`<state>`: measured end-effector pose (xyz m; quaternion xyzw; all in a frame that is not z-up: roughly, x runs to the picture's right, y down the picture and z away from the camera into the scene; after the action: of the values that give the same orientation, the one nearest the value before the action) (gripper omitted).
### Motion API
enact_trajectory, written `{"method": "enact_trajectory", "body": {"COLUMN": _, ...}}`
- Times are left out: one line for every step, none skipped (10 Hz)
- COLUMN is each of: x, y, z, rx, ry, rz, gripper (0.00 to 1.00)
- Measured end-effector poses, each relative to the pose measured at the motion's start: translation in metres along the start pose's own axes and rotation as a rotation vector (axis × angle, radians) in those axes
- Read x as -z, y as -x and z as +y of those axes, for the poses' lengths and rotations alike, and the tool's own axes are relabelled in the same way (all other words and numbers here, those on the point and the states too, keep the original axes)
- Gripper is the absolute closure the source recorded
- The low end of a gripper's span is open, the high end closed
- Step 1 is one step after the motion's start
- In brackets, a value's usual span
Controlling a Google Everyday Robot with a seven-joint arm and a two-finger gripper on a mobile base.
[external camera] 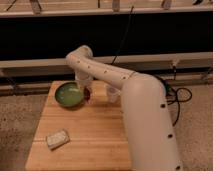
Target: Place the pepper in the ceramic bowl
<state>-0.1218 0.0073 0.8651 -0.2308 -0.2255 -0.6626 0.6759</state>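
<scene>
The green ceramic bowl (69, 94) sits at the back left of the wooden table (95, 135). My gripper (86, 91) hangs from the white arm, which reaches in from the right, and is at the bowl's right rim. A small dark red pepper (87, 95) shows at the gripper's tip, just over the rim, and the gripper looks shut on it. The arm's wrist hides the fingers' upper part.
A pale sponge-like block (57, 139) lies at the table's front left. My arm's thick white body (150, 125) covers the table's right side. Black cables (176, 97) lie on the floor to the right. A dark rail wall runs behind the table.
</scene>
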Motion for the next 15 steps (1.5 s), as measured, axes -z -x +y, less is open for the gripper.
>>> {"method": "enact_trajectory", "body": {"x": 0.000, "y": -0.007, "z": -0.013, "rx": 0.019, "ry": -0.002, "rz": 0.002, "gripper": 1.00}}
{"method": "enact_trajectory", "body": {"x": -0.003, "y": -0.022, "z": -0.029, "rx": 0.042, "ry": -0.007, "rz": 0.002, "gripper": 1.00}}
{"method": "enact_trajectory", "body": {"x": -0.009, "y": -0.033, "z": -0.044, "rx": 0.059, "ry": -0.015, "rz": 0.000, "gripper": 1.00}}
{"method": "enact_trajectory", "body": {"x": -0.017, "y": -0.042, "z": -0.058, "rx": 0.077, "ry": -0.020, "rz": 0.000, "gripper": 1.00}}
{"method": "enact_trajectory", "body": {"x": -0.024, "y": -0.049, "z": -0.065, "rx": 0.084, "ry": -0.024, "rz": 0.001, "gripper": 0.95}}
{"method": "enact_trajectory", "body": {"x": -0.031, "y": -0.055, "z": -0.071, "rx": 0.089, "ry": -0.028, "rz": 0.002, "gripper": 0.84}}
{"method": "enact_trajectory", "body": {"x": -0.035, "y": -0.055, "z": -0.075, "rx": 0.095, "ry": -0.032, "rz": -0.001, "gripper": 0.76}}
{"method": "enact_trajectory", "body": {"x": -0.038, "y": -0.053, "z": -0.080, "rx": 0.102, "ry": -0.040, "rz": -0.006, "gripper": 0.65}}
{"method": "enact_trajectory", "body": {"x": -0.041, "y": -0.054, "z": -0.081, "rx": 0.106, "ry": -0.044, "rz": 0.001, "gripper": 0.53}}
{"method": "enact_trajectory", "body": {"x": -0.043, "y": -0.054, "z": -0.080, "rx": 0.107, "ry": -0.050, "rz": 0.003, "gripper": 0.44}}
{"method": "enact_trajectory", "body": {"x": -0.043, "y": -0.054, "z": -0.081, "rx": 0.110, "ry": -0.054, "rz": 0.006, "gripper": 0.36}}
{"method": "enact_trajectory", "body": {"x": -0.044, "y": -0.054, "z": -0.082, "rx": 0.114, "ry": -0.059, "rz": 0.009, "gripper": 0.26}}
{"method": "enact_trajectory", "body": {"x": -0.045, "y": -0.053, "z": -0.084, "rx": 0.121, "ry": -0.065, "rz": 0.014, "gripper": 0.20}}
{"method": "enact_trajectory", "body": {"x": -0.045, "y": -0.052, "z": -0.084, "rx": 0.123, "ry": -0.072, "rz": 0.015, "gripper": 0.20}}
{"method": "enact_trajectory", "body": {"x": -0.044, "y": -0.052, "z": -0.081, "rx": 0.119, "ry": -0.073, "rz": 0.015, "gripper": 0.20}}
